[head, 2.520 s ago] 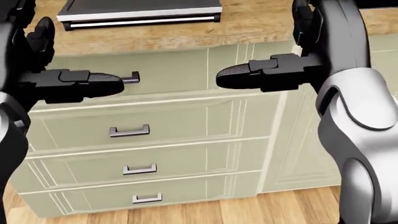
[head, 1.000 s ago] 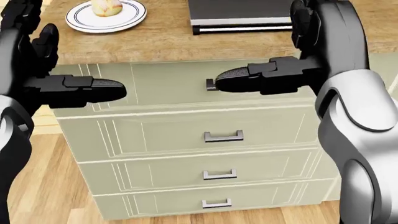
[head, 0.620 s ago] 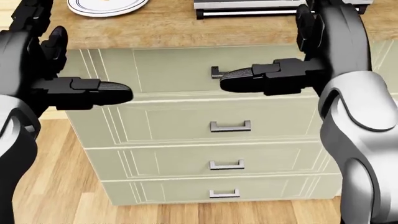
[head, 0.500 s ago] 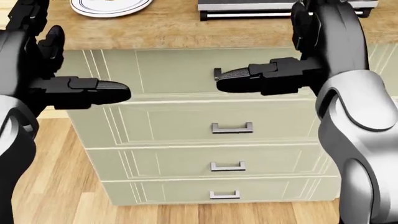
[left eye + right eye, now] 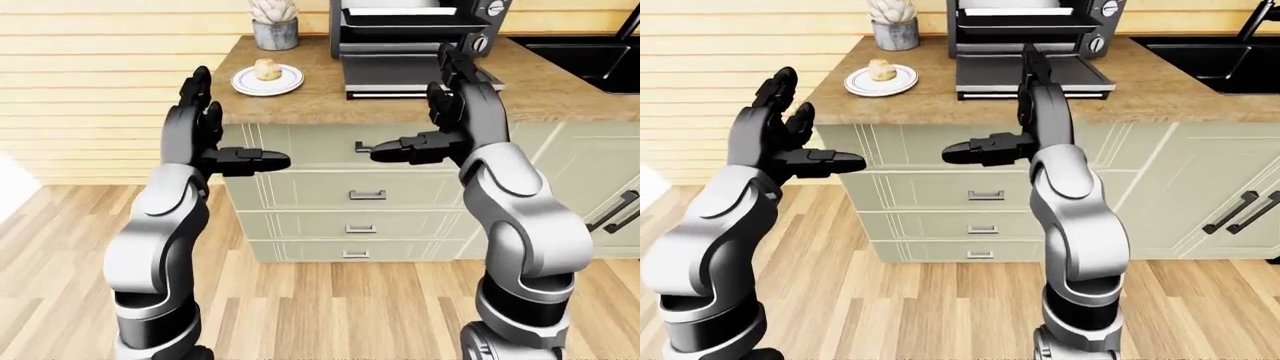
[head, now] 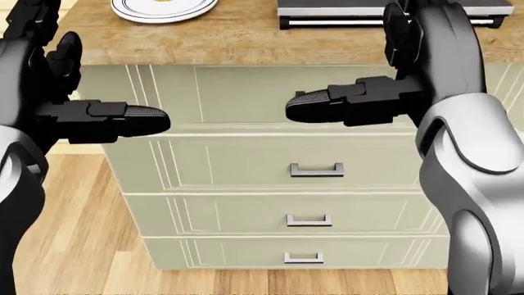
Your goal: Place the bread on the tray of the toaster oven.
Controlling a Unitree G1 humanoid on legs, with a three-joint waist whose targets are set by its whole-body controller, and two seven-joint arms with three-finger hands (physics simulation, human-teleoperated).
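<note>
Up at chest height, the left hand (image 5: 215, 142) is raised with fingers spread wide and holds nothing; the right hand (image 5: 440, 127) is likewise splayed and empty, its thumb pointing toward the other. Both hang short of the counter (image 5: 300, 105), over the drawer fronts (image 5: 368, 195). Beyond the left hand, the bread (image 5: 267, 69) sits on a white plate (image 5: 285, 81) near the counter's left end, just beside a small potted plant (image 5: 274, 22). To its right stands the toaster oven (image 5: 415, 19) with its door down and its tray (image 5: 415, 71) drawn out.

The step in hand looks like the approach. It would go best by closing in squarely on the plate, then reaching with the left hand, the nearer one, and bringing the fingers down around the roll without nudging the plate.

No brand, label or writing is legible anywhere.
</note>
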